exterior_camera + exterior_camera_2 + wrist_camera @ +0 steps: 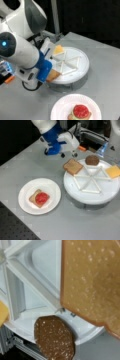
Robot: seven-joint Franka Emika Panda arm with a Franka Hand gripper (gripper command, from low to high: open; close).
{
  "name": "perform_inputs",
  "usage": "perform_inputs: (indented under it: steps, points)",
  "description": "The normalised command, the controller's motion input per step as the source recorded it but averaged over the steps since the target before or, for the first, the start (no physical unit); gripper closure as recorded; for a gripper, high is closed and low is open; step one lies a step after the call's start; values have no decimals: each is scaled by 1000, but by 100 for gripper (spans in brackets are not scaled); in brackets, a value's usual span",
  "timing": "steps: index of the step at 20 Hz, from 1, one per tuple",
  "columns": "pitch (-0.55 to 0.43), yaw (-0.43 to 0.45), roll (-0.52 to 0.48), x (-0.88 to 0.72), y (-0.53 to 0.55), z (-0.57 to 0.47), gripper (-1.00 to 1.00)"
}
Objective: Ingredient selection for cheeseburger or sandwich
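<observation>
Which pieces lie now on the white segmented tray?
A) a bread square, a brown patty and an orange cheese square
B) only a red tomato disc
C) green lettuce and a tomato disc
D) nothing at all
A: in a front view the segmented tray holds a bread square, a brown patty and an orange cheese square.

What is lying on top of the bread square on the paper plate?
A red tomato disc lies on the bread square on the paper plate. Green lettuce shows at its edge in a front view. Whatever else lies beneath the disc is covered.
</observation>
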Motion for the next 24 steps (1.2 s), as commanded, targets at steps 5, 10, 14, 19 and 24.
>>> perform_inputs:
  steps: [5, 10, 14, 19, 24]
  points:
    - [253, 110, 471, 394, -384, -81, -100]
    - [109, 1, 460, 225, -178, -185, -100]
    - [27, -16, 385, 92, -104, -212, -100]
    - [-28, -21, 277, -7, -28, -150, -100]
    - [-72, -64, 184, -137, 85, -65, -100]
